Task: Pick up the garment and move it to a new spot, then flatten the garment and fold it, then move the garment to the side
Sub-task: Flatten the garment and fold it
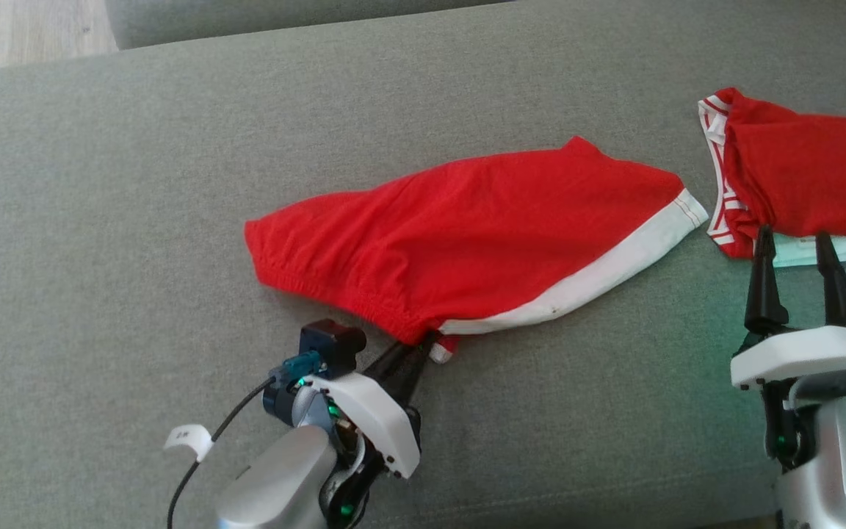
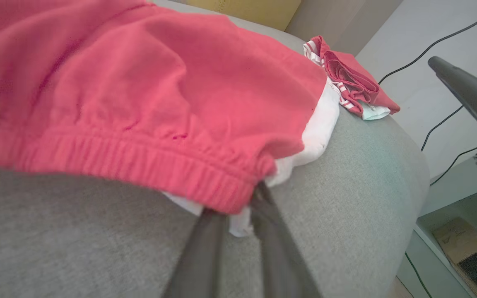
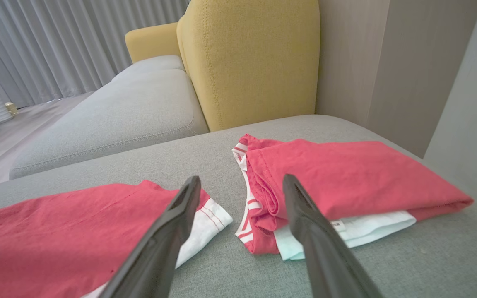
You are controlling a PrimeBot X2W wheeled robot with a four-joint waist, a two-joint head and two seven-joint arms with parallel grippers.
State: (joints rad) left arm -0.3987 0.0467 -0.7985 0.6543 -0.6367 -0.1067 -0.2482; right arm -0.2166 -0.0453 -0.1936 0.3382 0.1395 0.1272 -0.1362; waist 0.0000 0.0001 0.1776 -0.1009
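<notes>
Two fingers of the left pincer [image 1: 423,347] are nearly closed on the corner of the garment [image 1: 467,228] at their tips. The rest of it spreads ahead and to the right. The lift likely goes best slow, with both layers caught. The right pincer [image 1: 797,253] hangs wide open, empty.

- Even daylight fills the head view; the red garment [image 1: 467,228] casts a thin, faint shadow on the grey cushion [image 1: 100,220].
- A green glow tints the cushion beside the right gripper [image 1: 793,236].
- In the left wrist view the left gripper [image 2: 242,211] is out of focus, its fingers [image 2: 201,256] smeared, the near hem soft.
- The right wrist view is bright, its reds washed pinkish, brightest toward the pale curtains [image 3: 56,41]; straight edges lean outward.
</notes>
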